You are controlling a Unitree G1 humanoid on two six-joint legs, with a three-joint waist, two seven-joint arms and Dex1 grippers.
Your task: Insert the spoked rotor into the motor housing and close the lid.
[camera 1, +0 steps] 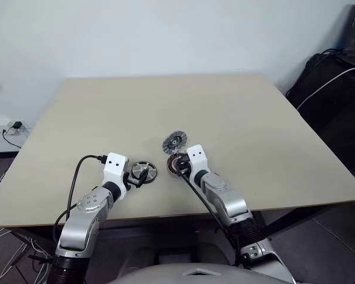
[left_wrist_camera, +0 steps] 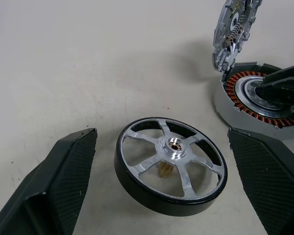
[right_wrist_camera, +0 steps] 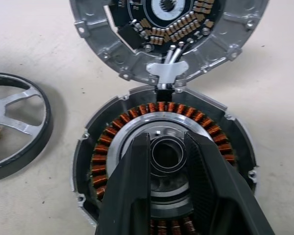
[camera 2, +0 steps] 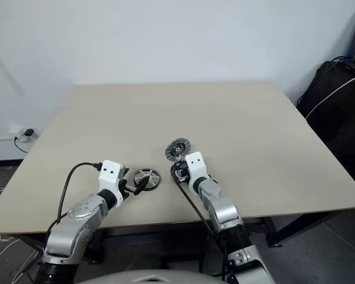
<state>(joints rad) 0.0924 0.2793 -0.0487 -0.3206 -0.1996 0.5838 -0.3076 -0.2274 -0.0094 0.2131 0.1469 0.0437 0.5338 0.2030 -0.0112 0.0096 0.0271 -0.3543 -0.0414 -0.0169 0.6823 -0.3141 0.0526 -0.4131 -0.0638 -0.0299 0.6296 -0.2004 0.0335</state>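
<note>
So far nothing is assembled: the spoked rotor (left_wrist_camera: 170,165) lies flat on the table (camera 1: 236,112) between the spread, empty fingers of the left gripper (left_wrist_camera: 161,205), just beside the motor housing (right_wrist_camera: 164,161). The lid (right_wrist_camera: 169,36) stands swung up at its hinge, and the right gripper (right_wrist_camera: 167,166) sits with narrowly parted fingers in the housing's central hole; whether it clasps anything I cannot tell. Inserting the rotor and closing the lid both remain.
</note>
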